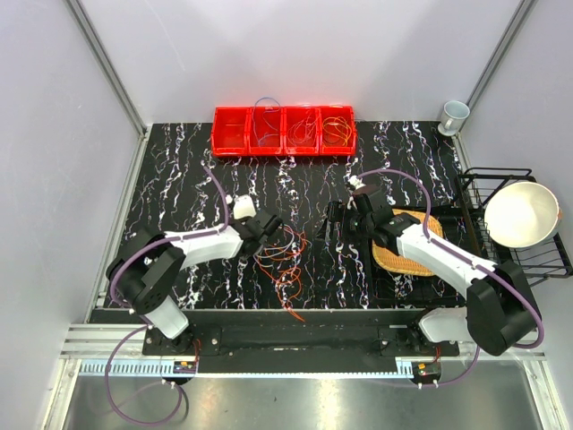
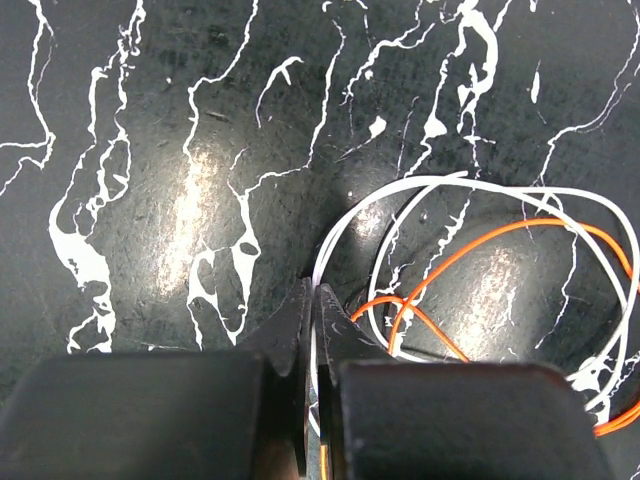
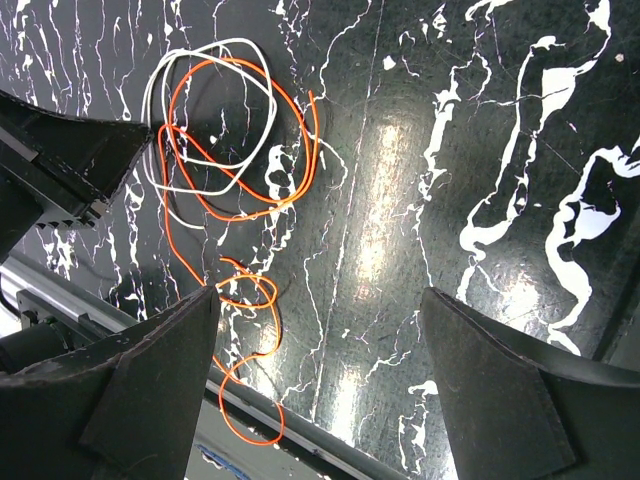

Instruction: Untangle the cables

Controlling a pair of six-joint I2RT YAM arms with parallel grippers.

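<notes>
From above, the cables (image 1: pixel 282 255) lie in a messy heap on the dark table (image 1: pixel 179 179), near the front edge. The left gripper (image 1: pixel 266 229) touches the heap's left side. The right gripper (image 1: pixel 343 219) is off to the right, apart from it.

From the left wrist, the fingers are pressed together, pinching the white cable (image 2: pixel 420 185). The orange cable (image 2: pixel 500 240) loops just beside them.

From the right wrist, the fingers (image 3: pixel 150 390) are spread wide and hold nothing.

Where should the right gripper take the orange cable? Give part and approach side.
I'd take the orange cable at its small separate loop, clear of the white cable. Come straight down from above: it lies flat on the table, and the left gripper, shut on the white cable, occupies the coil's other side.
</notes>
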